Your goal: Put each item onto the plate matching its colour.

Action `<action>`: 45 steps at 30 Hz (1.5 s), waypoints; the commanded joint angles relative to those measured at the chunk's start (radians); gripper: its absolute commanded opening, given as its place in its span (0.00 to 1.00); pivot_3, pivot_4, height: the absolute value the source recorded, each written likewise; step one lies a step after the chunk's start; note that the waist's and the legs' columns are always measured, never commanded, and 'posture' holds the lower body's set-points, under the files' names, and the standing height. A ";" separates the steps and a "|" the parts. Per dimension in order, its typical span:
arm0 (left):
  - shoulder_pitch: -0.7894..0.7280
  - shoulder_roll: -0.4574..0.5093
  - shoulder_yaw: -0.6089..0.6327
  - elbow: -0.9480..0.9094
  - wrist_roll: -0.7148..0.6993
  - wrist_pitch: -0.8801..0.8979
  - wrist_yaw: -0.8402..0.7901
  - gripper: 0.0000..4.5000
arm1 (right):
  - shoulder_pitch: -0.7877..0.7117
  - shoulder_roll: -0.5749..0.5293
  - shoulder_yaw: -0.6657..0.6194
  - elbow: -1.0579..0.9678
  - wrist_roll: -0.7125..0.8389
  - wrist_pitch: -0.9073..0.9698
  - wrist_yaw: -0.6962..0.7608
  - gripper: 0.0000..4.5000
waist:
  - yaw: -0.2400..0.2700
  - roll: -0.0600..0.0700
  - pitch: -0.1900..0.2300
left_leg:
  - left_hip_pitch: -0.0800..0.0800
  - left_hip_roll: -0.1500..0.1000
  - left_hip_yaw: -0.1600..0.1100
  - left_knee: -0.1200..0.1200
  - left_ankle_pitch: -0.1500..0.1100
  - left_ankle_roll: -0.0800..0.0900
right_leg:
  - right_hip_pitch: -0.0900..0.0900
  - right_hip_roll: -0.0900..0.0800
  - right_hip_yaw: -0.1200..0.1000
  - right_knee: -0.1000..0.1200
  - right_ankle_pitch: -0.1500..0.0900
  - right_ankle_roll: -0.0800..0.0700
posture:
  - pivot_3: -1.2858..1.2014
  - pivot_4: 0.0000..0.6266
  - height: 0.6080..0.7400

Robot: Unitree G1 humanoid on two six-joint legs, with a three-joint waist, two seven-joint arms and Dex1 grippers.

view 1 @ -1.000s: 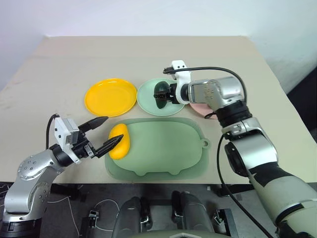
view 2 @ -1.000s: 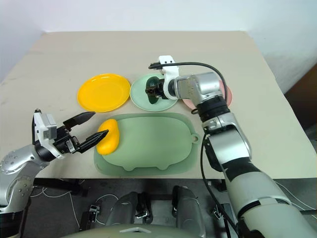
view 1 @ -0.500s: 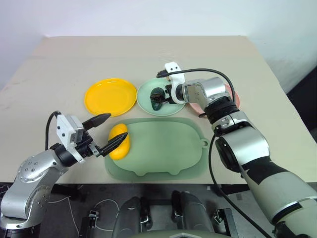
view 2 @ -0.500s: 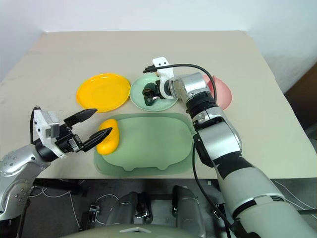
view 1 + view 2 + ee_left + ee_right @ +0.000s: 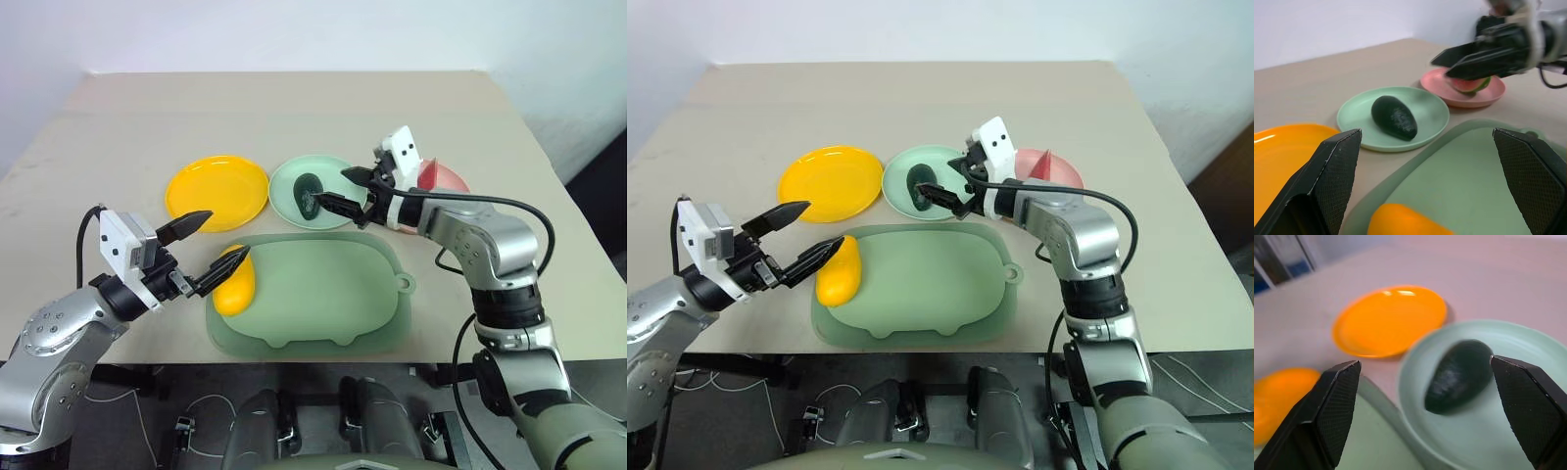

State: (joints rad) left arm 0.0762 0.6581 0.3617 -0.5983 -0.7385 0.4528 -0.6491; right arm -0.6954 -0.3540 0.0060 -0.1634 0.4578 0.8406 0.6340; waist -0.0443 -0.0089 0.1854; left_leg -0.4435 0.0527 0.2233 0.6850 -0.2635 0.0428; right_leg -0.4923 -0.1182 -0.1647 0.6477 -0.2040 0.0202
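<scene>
Nearest the robot, the left gripper (image 5: 204, 251) hangs wide open beside the mango (image 5: 236, 280), which lies on the left end of the large pale green tray (image 5: 323, 304) — not yet on the yellow-orange plate (image 5: 217, 192) just beyond it. From the left wrist view the mango sits low between the two fingers, so a closing grasp at this height could pinch only its upper curve and squirt the smooth oblong out sideways. It could also slide along the tray instead of being lifted.

Farther off, the avocado (image 5: 310, 189) rests on the mint green plate (image 5: 348, 211), and the right gripper (image 5: 345, 191) stands just beside it with its fingers fully spread, holding nothing. A stray brush from those fingers could roll the avocado toward the rim. Beyond, the watermelon wedge (image 5: 1039, 164) sits on the pink plate (image 5: 1070, 177), partly behind the right wrist.

A second ago the right gripper was closed on the avocado over the green plate; since then it has let go and risen a little, and the pink plate and wedge are now partly uncovered. The left gripper has barely shifted — the mango is where it was.
</scene>
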 commanded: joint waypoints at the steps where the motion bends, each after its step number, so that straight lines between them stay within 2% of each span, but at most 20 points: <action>1: 0.036 -0.007 0.047 -0.012 0.006 -0.030 -0.005 1.00 | 0.068 -0.008 -0.040 -0.125 0.047 -0.039 0.008 0.99 | 0.001 0.000 0.000 | 0.000 0.000 0.000 0.000 0.000 0.000 | 0.000 0.000 0.000 0.000 0.000 0.000 | 0.52 0.24 0.67; 7: 0.125 -0.051 0.065 0.011 0.060 -0.101 -0.013 1.00 | 0.257 -0.016 -0.062 -0.278 0.134 -0.089 0.054 0.99 | 0.006 0.000 0.000 | 0.000 0.000 -0.001 0.000 0.000 0.000 | 0.000 -0.001 0.000 -0.002 0.000 0.000 | 0.52 0.24 0.67; 11: 0.143 -0.072 0.059 0.016 0.074 -0.122 -0.003 1.00 | 0.264 -0.021 -0.041 -0.270 0.132 -0.092 0.045 0.99 | 0.003 0.000 0.000 | 0.000 0.000 -0.001 0.000 0.000 0.000 | 0.000 -0.001 0.000 -0.003 -0.002 -0.003 | 0.52 0.24 0.67; 18: 0.175 -0.109 0.052 0.000 0.086 -0.132 0.020 1.00 | 0.355 -0.142 -0.068 -0.311 0.161 -0.155 0.160 0.99 | 0.012 -0.001 0.000 | -0.001 -0.001 -0.001 0.000 -0.001 0.001 | 0.001 -0.001 0.000 -0.005 -0.002 -0.003 | 0.52 0.24 0.67; 21: 0.186 -0.123 0.044 0.012 0.097 -0.149 0.012 1.00 | 0.375 -0.153 -0.090 -0.303 0.171 -0.172 0.151 0.99 | 0.014 -0.001 0.000 | 0.000 0.000 -0.001 0.000 -0.001 0.001 | 0.002 -0.001 0.000 -0.006 -0.002 -0.003 | 0.52 0.24 0.67; 27: 0.184 -0.136 0.000 0.005 0.112 -0.158 0.005 1.00 | 0.417 -0.165 -0.045 -0.326 0.127 -0.243 0.152 0.99 | 0.027 -0.001 0.000 | 0.000 0.000 -0.003 0.000 -0.001 0.001 | 0.004 0.000 -0.001 -0.009 -0.002 -0.004 | 0.52 0.24 0.67; 38: 0.173 -0.169 -0.074 -0.003 0.118 -0.103 0.075 1.00 | 0.480 -0.195 -0.032 -0.329 0.116 -0.330 0.197 0.99 | 0.032 -0.001 0.000 | 0.001 -0.001 -0.006 0.000 -0.001 0.002 | 0.010 0.000 -0.004 -0.015 -0.002 -0.004 | 0.52 0.24 0.67; 45: 0.071 -0.162 -0.159 -0.019 0.109 0.054 0.188 1.00 | 0.500 -0.194 -0.022 -0.318 0.089 -0.369 0.195 0.99 | 0.033 -0.001 0.000 | 0.002 -0.001 -0.007 0.000 -0.002 0.002 | 0.013 0.000 -0.005 -0.016 -0.003 -0.002 | 0.52 0.24 0.67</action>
State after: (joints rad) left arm 0.1597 0.4904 0.2170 -0.5744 -0.6213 0.4724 -0.4867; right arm -0.1958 -0.5422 -0.0118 -0.4543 0.5501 0.4976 0.8289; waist -0.0111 -0.0097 0.1854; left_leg -0.4416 0.0519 0.2161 0.6850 -0.2650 0.0450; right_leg -0.4792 -0.1181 -0.1698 0.6312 -0.2066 0.0178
